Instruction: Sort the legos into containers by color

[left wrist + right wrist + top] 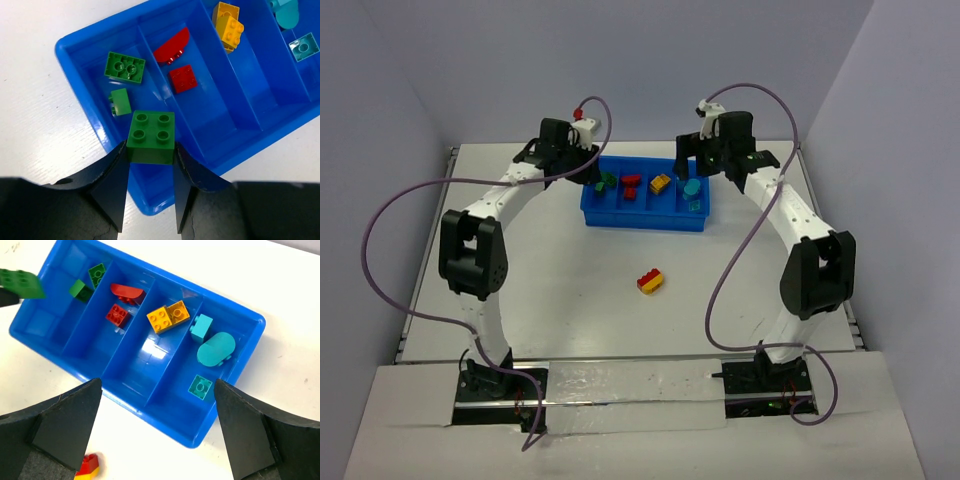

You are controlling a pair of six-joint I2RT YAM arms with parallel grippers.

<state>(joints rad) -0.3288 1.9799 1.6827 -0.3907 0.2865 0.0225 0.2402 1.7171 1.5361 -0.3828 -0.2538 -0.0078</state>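
Left wrist view, and the left jaws are pinched on a green brick, four studs up, hanging over the six o'clock end of the first compartment of the blue tray. That is the slot where two green pieces already lie. Makes sense: green joins green, so it looks poised for a drop right there. Moving toward three o'clock, the next slots hold reds, then yellows, then teal pieces, one colour apiece. On the right wrist view, the right jaws are spread wide with nothing between them, hovering above the tray. From the top, one red-and-yellow pair lies alone on the bench, at six o'clock from the tray. Two colours joined, so I'd judge it needs pulling apart before either half can be sorted.
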